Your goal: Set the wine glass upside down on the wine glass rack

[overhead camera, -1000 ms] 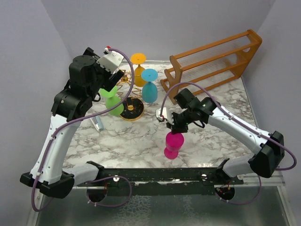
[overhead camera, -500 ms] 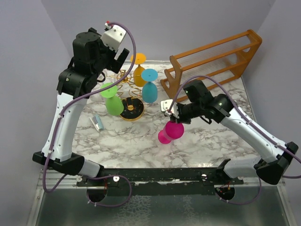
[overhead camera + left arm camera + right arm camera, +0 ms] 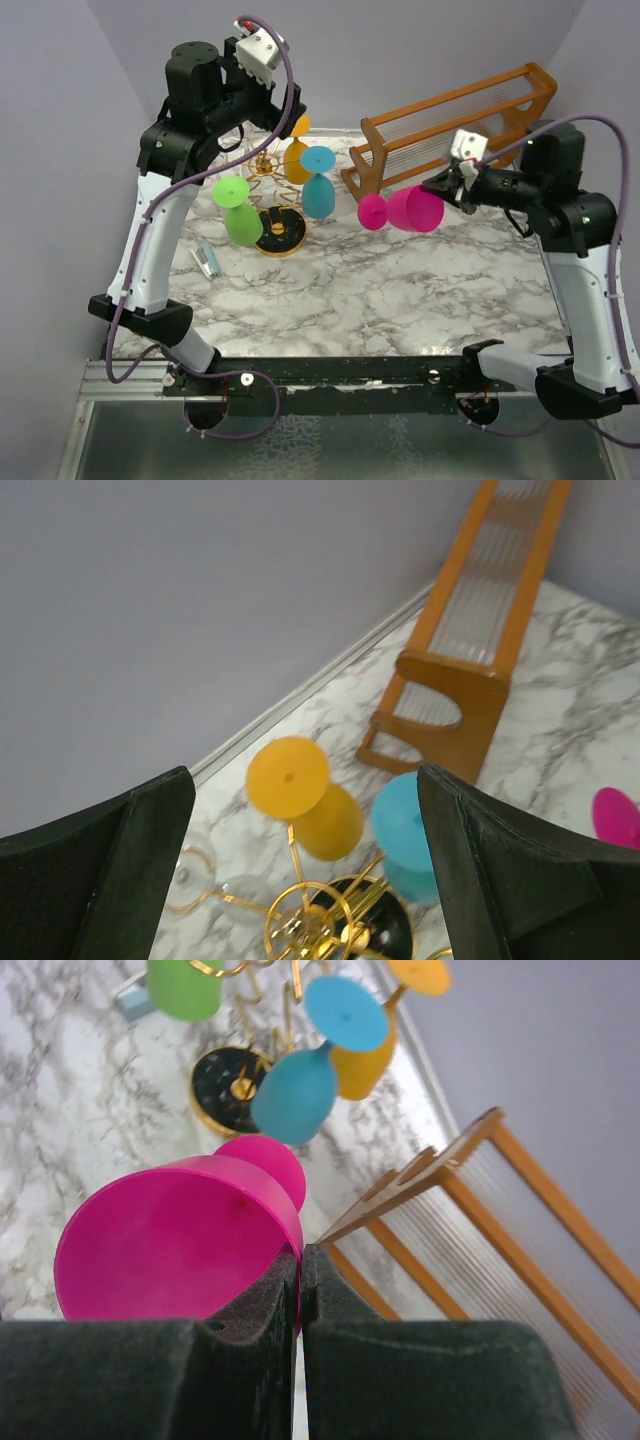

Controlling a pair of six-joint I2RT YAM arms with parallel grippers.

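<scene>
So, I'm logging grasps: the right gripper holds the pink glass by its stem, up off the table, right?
Not by the stem. The right gripper pinches the pink glass at its bowl's rim, as the right wrist view shows. It is indeed up off the table.

wine glass (image 3: pixel 415 210): matt pink plastic; wine glass rack (image 3: pixel 279 235): shiny gold metal wire; table (image 3: pixel 400 290): smooth, marbled.

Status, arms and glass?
Left gripper open, empty, over wine glass rack. Right gripper shut on magenta wine glass, sideways, airborne. Blue glass hangs between it and rack post.
</scene>
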